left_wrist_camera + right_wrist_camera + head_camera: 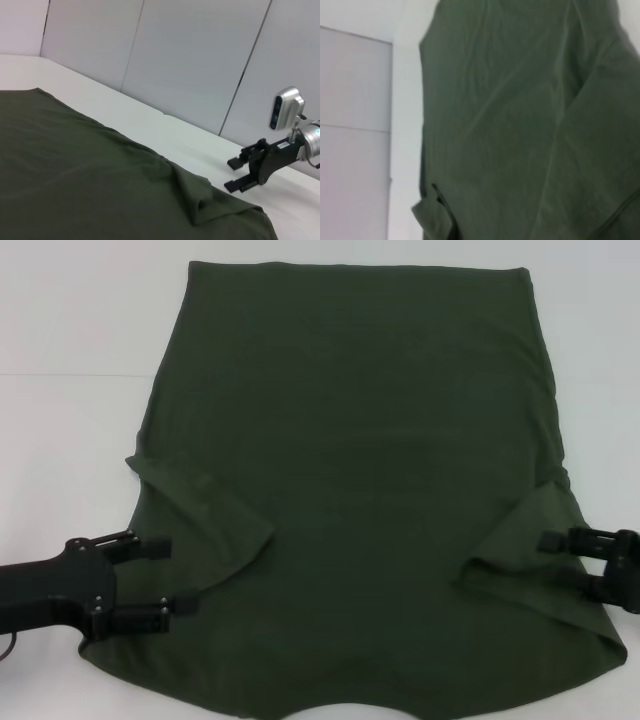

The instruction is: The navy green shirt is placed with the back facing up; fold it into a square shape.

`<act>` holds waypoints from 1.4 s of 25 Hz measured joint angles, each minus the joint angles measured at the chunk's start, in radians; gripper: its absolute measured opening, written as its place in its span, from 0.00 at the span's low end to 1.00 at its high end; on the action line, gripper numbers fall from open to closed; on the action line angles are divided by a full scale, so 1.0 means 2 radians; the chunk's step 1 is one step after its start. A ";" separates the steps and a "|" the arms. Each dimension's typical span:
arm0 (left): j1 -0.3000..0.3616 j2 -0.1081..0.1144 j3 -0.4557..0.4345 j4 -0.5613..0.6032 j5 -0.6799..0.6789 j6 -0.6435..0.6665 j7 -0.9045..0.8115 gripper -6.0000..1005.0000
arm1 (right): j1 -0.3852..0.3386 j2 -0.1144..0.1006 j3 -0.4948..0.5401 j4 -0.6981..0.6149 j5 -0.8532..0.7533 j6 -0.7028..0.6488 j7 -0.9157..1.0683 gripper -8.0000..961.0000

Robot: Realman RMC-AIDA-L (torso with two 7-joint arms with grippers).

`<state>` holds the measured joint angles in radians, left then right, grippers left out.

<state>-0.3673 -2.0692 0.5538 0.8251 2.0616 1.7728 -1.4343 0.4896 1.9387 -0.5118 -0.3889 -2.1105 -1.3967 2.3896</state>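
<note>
The navy green shirt (350,470) is lying flat on the white table (60,330), filling the middle of the head view; both sleeves are lying folded inward over the body, and its near edge at 6 o'clock is cut off by the frame. The left gripper (165,577) is sitting at 8 o'clock with fingers spread wide at the shirt's edge, gripping nothing. The right gripper (560,560) is sitting at 4 o'clock, likewise parted beside the folded sleeve, its body partly cut off.
</note>
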 joint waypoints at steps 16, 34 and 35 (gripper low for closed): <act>-0.003 0.000 0.000 0.000 0.000 -0.006 0.000 0.90 | 0.016 0.012 -0.032 0.002 -0.002 0.051 0.018 0.73; -0.004 -0.001 0.000 0.000 0.000 -0.003 0.000 0.90 | 0.038 0.020 -0.053 -0.003 -0.002 0.088 0.023 0.73; -0.004 -0.001 0.000 0.000 0.000 -0.003 0.000 0.90 | 0.038 0.020 -0.053 -0.003 -0.002 0.088 0.023 0.73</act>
<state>-0.3758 -2.0708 0.5538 0.8253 2.0616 1.7667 -1.4346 0.5664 1.9781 -0.6182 -0.3952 -2.1137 -1.2207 2.4353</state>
